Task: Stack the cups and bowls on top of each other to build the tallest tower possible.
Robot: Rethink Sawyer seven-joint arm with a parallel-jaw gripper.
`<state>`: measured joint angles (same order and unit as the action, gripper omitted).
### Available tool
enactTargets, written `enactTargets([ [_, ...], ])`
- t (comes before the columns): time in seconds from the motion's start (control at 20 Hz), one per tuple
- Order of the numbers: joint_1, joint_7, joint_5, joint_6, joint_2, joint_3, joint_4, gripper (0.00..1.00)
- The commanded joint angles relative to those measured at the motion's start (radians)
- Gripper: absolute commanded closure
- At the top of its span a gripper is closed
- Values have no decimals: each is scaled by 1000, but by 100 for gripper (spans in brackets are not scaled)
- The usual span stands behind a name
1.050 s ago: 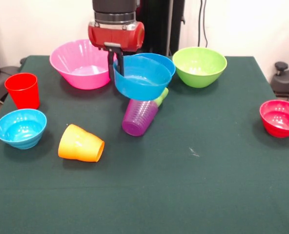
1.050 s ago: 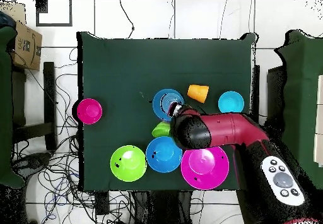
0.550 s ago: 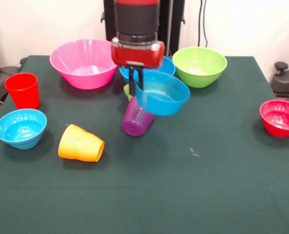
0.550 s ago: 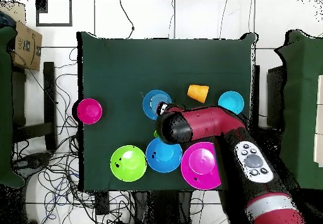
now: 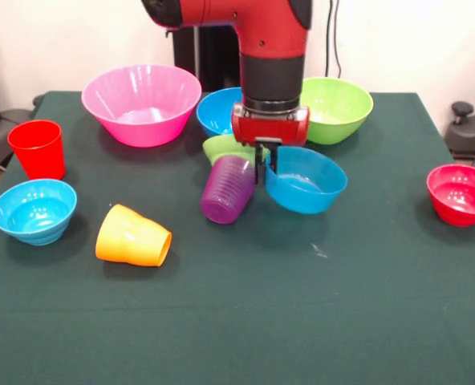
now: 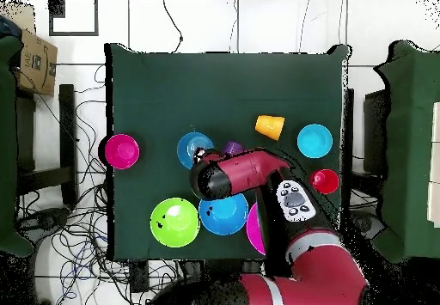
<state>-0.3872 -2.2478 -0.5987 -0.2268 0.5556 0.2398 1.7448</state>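
Front view shows the hand (image 5: 265, 163) closed on the far-left rim of a blue bowl (image 5: 306, 180), its two thin fingers pinching the wall, one inside and one outside, with the bowl hanging to the right of the wrist and sitting low, at or just above the green surface (image 5: 326, 313); whether it touches I cannot tell. Such a bowl looks light, stiff and glossy, so a rim pinch is the natural hold, yet the smooth plastic could swivel or slip between narrow fingers, and held at one edge it will tend to tilt. Just left of the hand a purple cup (image 5: 228, 189) lies tipped over, leaning against a small lime bowl (image 5: 225, 147) behind it; the carried bowl is just beside the cup, perhaps touching. An orange cup (image 5: 133, 237) lies on its side nearer the front, a red cup (image 5: 38, 148) stands upright at the left, and a light blue bowl (image 5: 34, 210) sits below it. At the back stand a big pink bowl (image 5: 141, 104), another blue bowl (image 5: 220, 111) and a mid-sized lime bowl (image 5: 334, 108); a small red bowl (image 5: 460, 194) sits well apart at the right. Overhead, the arm covers the hand, and the held bowl (image 6: 194, 149) shows beyond it.
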Motion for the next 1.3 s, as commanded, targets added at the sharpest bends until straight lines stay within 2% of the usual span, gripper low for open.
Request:
enactTargets([
  [0.05, 19, -95, -7, 58, -90, -77, -95, 100],
  [0.6, 100, -103, 35, 79, -186, -142, -197, 100],
  [1.3, 111, -72, 66, 74, -187, -162, -207, 100],
])
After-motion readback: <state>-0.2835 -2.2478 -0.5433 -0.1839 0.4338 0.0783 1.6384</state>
